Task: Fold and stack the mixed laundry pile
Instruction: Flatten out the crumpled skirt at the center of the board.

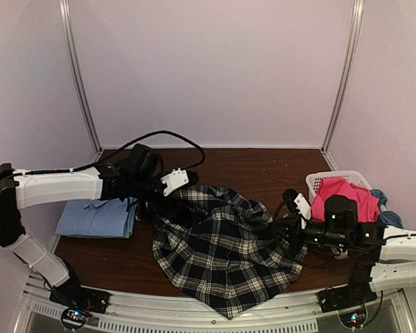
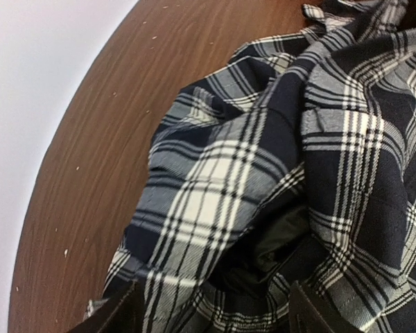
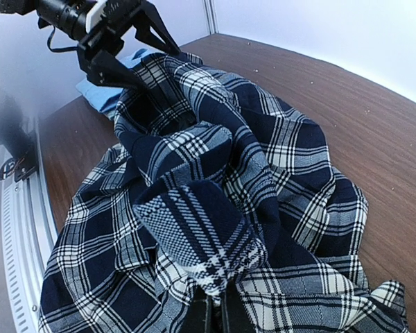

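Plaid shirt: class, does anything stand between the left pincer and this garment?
Nothing visible does. The open left pincer sits at the far left edge of the plaid shirt, cloth lying between its fingers. The right pincer is shut on the shirt's right side.

I see a brown table [image 1: 263,166], a white basket [image 1: 317,184] at its right edge, and a metal rail [image 1: 145,305] along the near side.

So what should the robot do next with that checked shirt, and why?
Probably lower the left gripper and pinch the plaid shirt at its far-left edge. Its jaws stand open over bunched folds there, while the right gripper is shut on the near-right edge. With both ends held, the arms could pull the crumpled shirt flat for folding.
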